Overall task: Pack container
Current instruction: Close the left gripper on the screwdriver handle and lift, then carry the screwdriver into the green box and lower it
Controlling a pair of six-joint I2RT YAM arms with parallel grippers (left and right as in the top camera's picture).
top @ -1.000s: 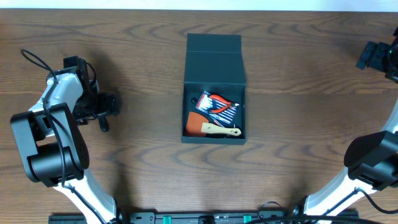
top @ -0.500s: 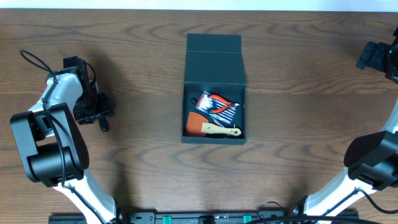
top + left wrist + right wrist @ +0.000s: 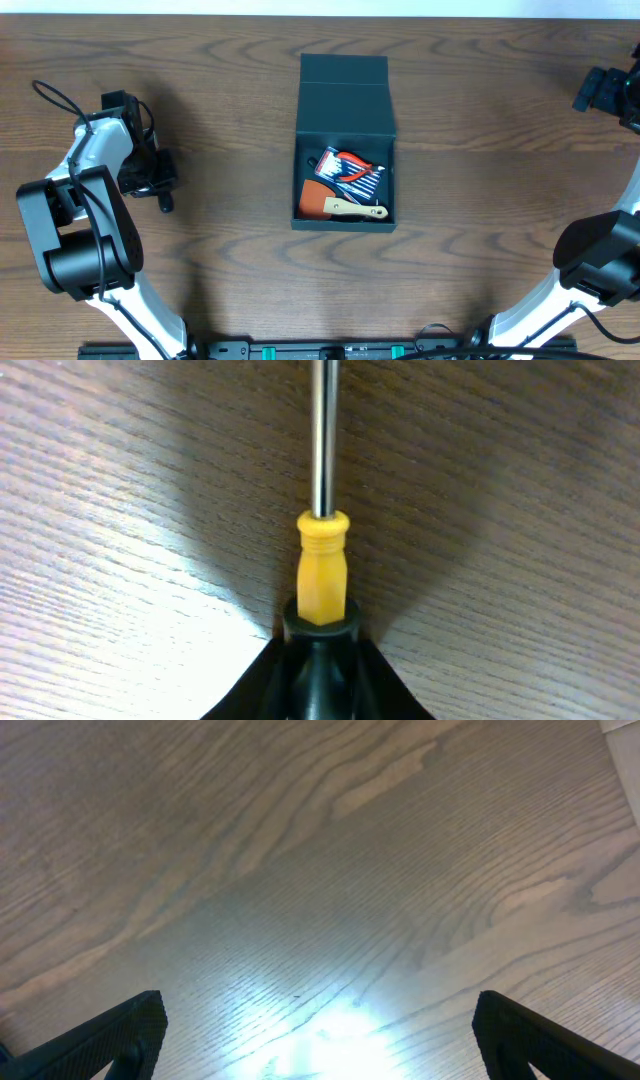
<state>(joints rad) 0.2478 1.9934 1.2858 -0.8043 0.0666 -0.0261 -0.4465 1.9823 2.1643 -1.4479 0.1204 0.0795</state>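
Several tools lie in the open box at the middle of the table, its lid folded far-side for access, while the left jaws clamp a black-handled screwdriver at the left, probably next in, and the right jaws gape empty far right.

Robot lab bench; wood-grain table (two arms mounted at edge)

The desk is dark brown wood with bold, wavy grain across its whole top. A thin pale strip shows beyond its far edge. A bright patch of glare lies on the wood, fading into softer shade around it.
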